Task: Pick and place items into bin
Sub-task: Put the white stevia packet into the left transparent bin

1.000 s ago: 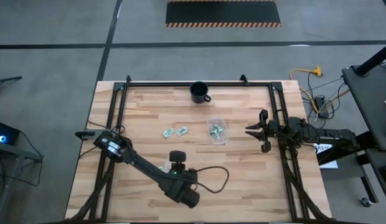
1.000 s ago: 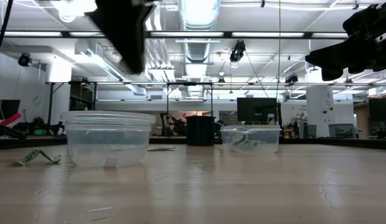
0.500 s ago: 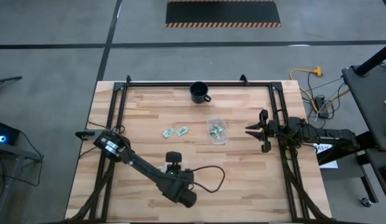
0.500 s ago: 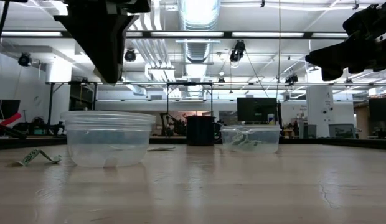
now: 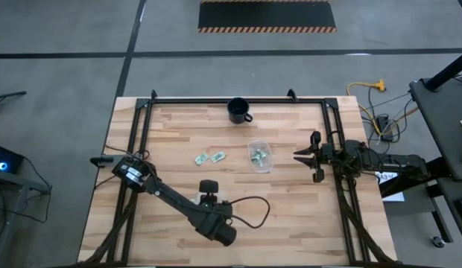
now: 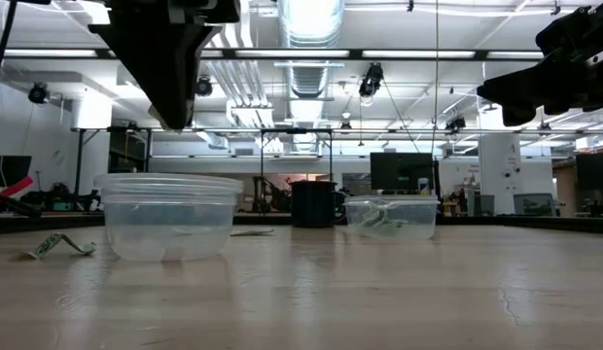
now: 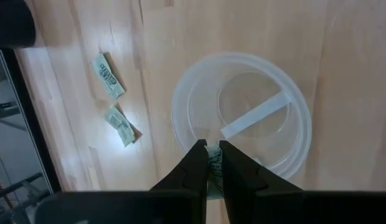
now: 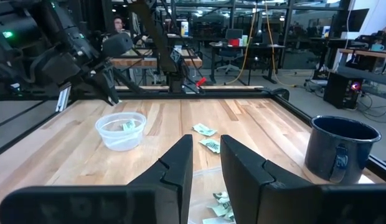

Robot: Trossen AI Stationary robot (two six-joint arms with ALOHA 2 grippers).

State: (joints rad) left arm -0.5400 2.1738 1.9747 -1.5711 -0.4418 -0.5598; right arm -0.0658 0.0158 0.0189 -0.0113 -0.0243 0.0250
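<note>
My left gripper (image 7: 213,147) hangs over a round clear bin (image 7: 286,93), fingers pointing steeply down, shut on nothing. In the low view its fingertips (image 6: 170,117) stand just above the bin's rim (image 6: 165,181). Two items (image 5: 201,158) (image 5: 217,155) lie flat on the wood beyond the bin. My right gripper (image 5: 302,156) waits at the table's right side, level, mostly shut and holding nothing. My left gripper has no hold on the small green and white item (image 7: 213,163) beneath its two fingertips (image 7: 196,155), coming from above at a steep slant. Only a sliver of the item shows in the narrow gap. It lies on the table, left of the bin.
A second clear tub (image 5: 261,156) holding several green pieces stands near the table's middle, right of the loose items. A black mug (image 5: 239,110) sits at the far edge. A white strip (image 7: 252,116) shows at the round bin's bottom. Black frame rails (image 5: 138,141) run along both sides.
My left gripper has tipped a little over the round bin, its fingertips swinging toward the table's left, and then held there. The item stays on the table.
</note>
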